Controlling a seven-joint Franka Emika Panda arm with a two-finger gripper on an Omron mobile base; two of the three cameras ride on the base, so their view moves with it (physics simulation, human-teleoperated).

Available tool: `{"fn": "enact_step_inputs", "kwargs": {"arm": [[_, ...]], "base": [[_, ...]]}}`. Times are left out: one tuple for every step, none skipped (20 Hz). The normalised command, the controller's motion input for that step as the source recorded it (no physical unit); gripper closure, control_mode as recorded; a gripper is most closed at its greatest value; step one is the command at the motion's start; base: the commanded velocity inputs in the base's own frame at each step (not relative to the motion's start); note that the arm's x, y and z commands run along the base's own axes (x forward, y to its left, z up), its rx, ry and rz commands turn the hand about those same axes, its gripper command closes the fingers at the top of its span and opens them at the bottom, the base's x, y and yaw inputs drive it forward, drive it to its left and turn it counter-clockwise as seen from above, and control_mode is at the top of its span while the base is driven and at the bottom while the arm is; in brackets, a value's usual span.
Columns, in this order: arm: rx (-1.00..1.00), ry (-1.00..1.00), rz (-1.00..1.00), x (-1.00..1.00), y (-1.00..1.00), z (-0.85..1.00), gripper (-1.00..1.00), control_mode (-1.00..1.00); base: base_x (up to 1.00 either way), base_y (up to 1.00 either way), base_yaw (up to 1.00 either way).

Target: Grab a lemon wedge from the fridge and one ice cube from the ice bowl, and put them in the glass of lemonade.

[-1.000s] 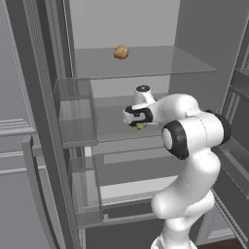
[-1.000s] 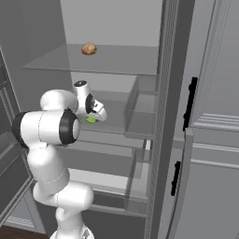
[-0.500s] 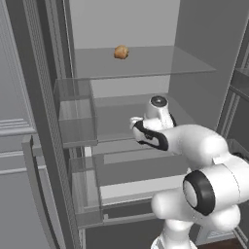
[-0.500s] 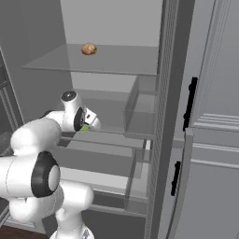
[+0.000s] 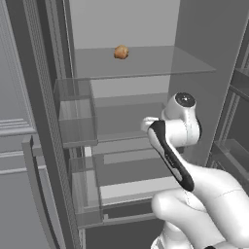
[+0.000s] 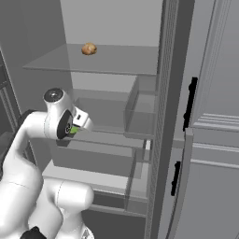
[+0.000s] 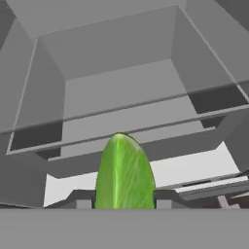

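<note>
You have lemon wedge [image 7: 125, 172] clamped in gripper [image 7: 124, 198], in front of open fridge [image 5: 146, 63] shelves (green speck by hand in right base view). Fetch looks done. Left for you: ice cube, then both into glass.

Flat, even rendered light — soft shadows under the shelves, no glare, everything sharp.

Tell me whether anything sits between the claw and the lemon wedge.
Nothing does. In the hand view the lemon wedge stands between the two fingertips of the claw, gripped. In the right base view it shows as a green bit at the claw, in front of the open fridge shelves.
</note>
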Motion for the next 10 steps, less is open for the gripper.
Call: {"fn": "enact_step_inputs", "kwargs": {"arm": [[-0.02,0.12,0.17,-1.0,-0.06,1.0,1.0,-1.0],[-0.04,0.13,0.17,-1.0,-0.02,1.0,1.0,-1.0],[-0.05,0.12,0.17,-1.0,0.0,1.0,1.0,-1.0],[-0.06,0.1,0.15,-1.0,0.0,1.0,1.0,-1.0],[-0.06,0.0,0.12,-1.0,-0.01,0.79,1.0,-1.0],[-0.05,0.0,0.09,-1.0,0.0,0.65,1.0,-1.0],[-0.05,0.0,0.07,-1.0,-0.02,0.64,1.0,-1.0],[-0.07,0.0,0.03,-1.0,0.0,0.68,1.0,-1.0],[-0.07,0.0,0.0,-0.98,0.0,0.66,1.0,-1.0],[-0.07,0.0,0.0,-0.94,-0.01,0.55,1.0,-1.0]], "base": [[0.0,0.0,0.0],[0.0,0.0,0.0],[0.0,0.0,0.0],[0.0,0.0,0.0],[0.0,0.0,0.0],[0.0,0.0,0.0],[0.0,0.0,0.0],[0.0,0.0,0.0],[0.0,0.0,0.0],[0.0,0.0,0.0]]}}
